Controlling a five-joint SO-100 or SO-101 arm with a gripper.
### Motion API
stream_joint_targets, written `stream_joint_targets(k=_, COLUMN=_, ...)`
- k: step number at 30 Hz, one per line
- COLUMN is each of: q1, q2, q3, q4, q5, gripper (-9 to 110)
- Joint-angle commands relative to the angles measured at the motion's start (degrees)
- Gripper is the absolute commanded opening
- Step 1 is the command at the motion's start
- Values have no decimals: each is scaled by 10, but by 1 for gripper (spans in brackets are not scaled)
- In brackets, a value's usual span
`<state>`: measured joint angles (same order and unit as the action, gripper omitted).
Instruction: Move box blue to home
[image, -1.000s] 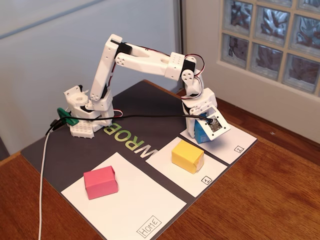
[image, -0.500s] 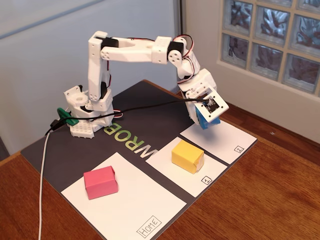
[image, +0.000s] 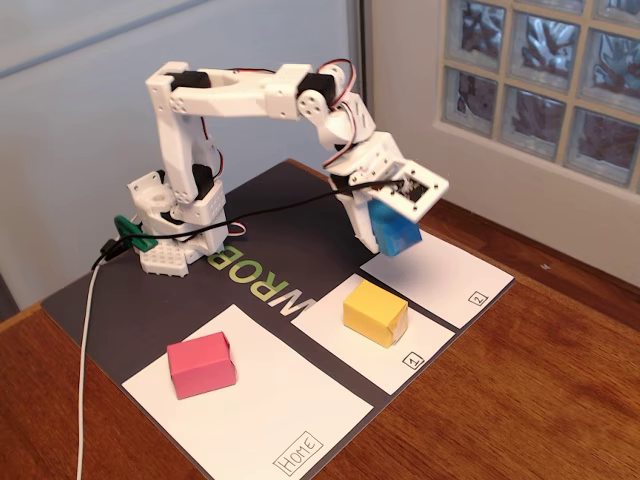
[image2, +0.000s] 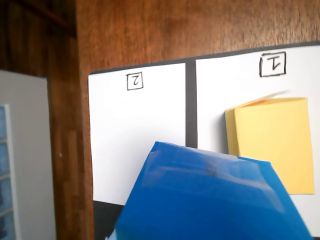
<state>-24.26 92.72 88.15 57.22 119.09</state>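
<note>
The box blue (image: 394, 231) hangs in the air, tilted, with my gripper (image: 384, 238) shut on it, above the near-left corner of the white sheet marked 2 (image: 445, 275). In the wrist view the box blue (image2: 210, 200) fills the lower middle and hides my fingers. Home (image: 285, 405), the largest white sheet with its "HOME" label (image: 299, 452), lies at the front left of the fixed view, well away from the gripper.
A pink block (image: 201, 365) sits on home's far-left part. A yellow block (image: 375, 312) (image2: 272, 142) rests on the sheet marked 1 (image: 400, 345). All the sheets lie on a dark mat (image: 130, 300) atop the wooden table (image: 520, 400). A black cable (image: 280, 212) runs to the wrist.
The arm has raised the box blue off the sheet marked 2 and drawn it back to the left, tilting it. The pink and yellow blocks have not moved.
</note>
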Motion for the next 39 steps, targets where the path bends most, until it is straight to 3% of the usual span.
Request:
stream_joint_targets(k=1, q1=18, q2=63, q3=1, q4=30, q5=-70, gripper=-1)
stream_joint_targets(k=9, q1=59, q2=101, q3=16, q4=54, q5=-111, gripper=-1)
stream_joint_targets(k=20, q1=207, q2=105, q3=28, q4=113, q5=-169, gripper=0)
stream_joint_targets(k=39, q1=368, q2=-14, q3=-5, q4=81, q5=-248, gripper=0)
